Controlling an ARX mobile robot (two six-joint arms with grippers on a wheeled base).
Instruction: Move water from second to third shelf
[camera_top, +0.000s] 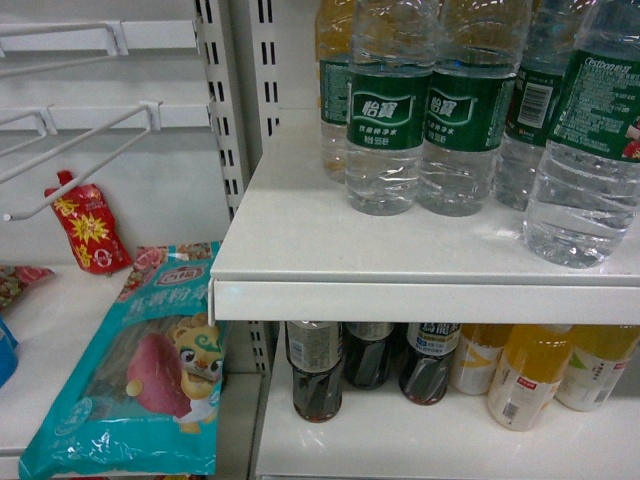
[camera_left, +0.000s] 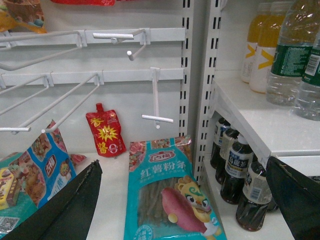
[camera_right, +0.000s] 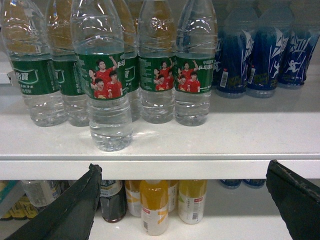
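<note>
Several water bottles with dark green labels stand on a white shelf. One water bottle, whose label shows red-shirted people, stands apart from the row, closest to the shelf's front edge; in the head view it is at the right. My right gripper is open and empty, level with the shelf's front edge, short of the bottles. My left gripper is open and empty, short of a teal noodle pack in the bay to the left. Neither gripper shows in the head view.
Dark tea bottles and yellow drink bottles fill the shelf below. Blue bottles stand right of the water. White wire hooks jut from the left bay's back panel, above a red pouch and snack packs.
</note>
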